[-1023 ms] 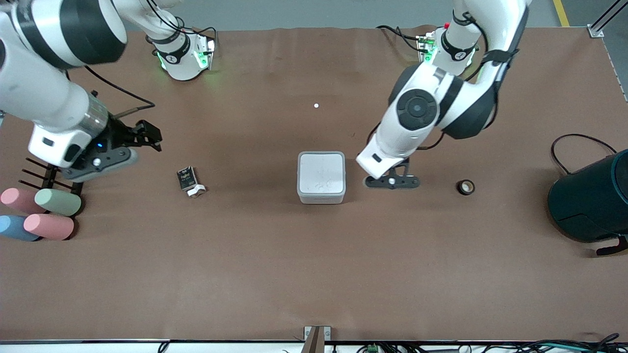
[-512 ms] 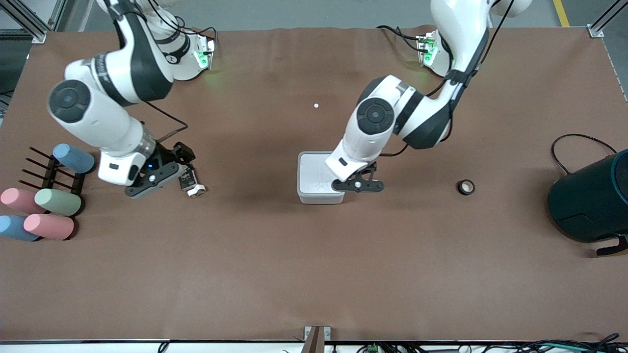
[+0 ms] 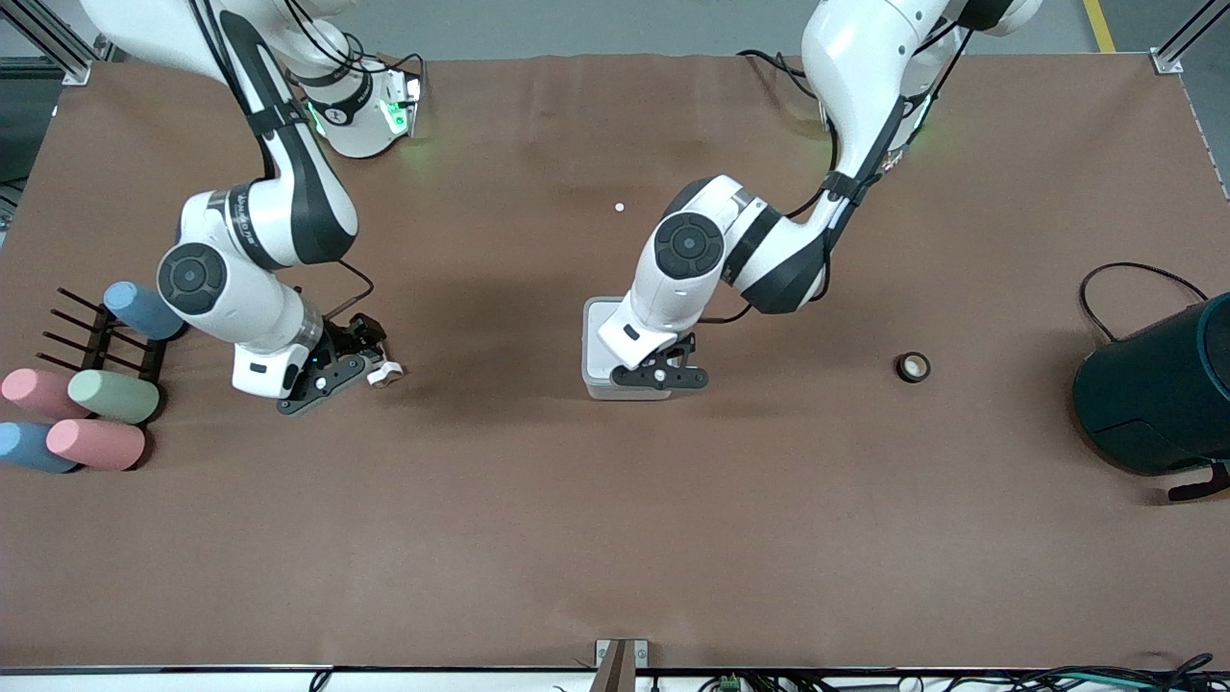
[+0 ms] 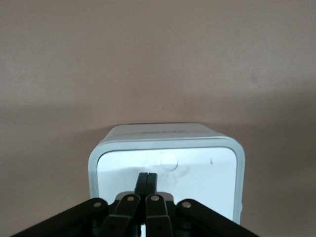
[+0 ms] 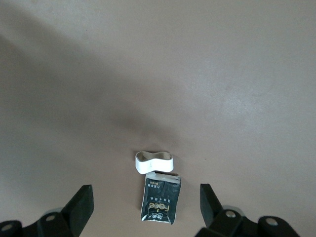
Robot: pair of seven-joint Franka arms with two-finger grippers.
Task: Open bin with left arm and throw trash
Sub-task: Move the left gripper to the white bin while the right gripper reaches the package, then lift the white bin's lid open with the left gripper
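The bin (image 3: 598,338) is a small white box with its lid shut, at the table's middle; it also shows in the left wrist view (image 4: 197,168). My left gripper (image 3: 663,371) is shut and empty, its closed tips (image 4: 147,179) low over the lid near the bin's edge toward the front camera. My right gripper (image 3: 357,354) is open and high over the black packet (image 5: 159,200), which lies on the table below. The white scrap (image 3: 387,370) lies against the packet (image 5: 154,163). The black ring (image 3: 913,366) lies on the table toward the left arm's end.
A large dark teal drum (image 3: 1158,394) stands at the left arm's end of the table. Pastel cylinders (image 3: 96,423) and a black rack (image 3: 96,332) sit at the right arm's end. A small white dot (image 3: 619,207) lies farther from the front camera than the bin.
Both arms have come down. My left gripper moved from beside the bin to over its lid. My right gripper moved from near the rack to over the packet.
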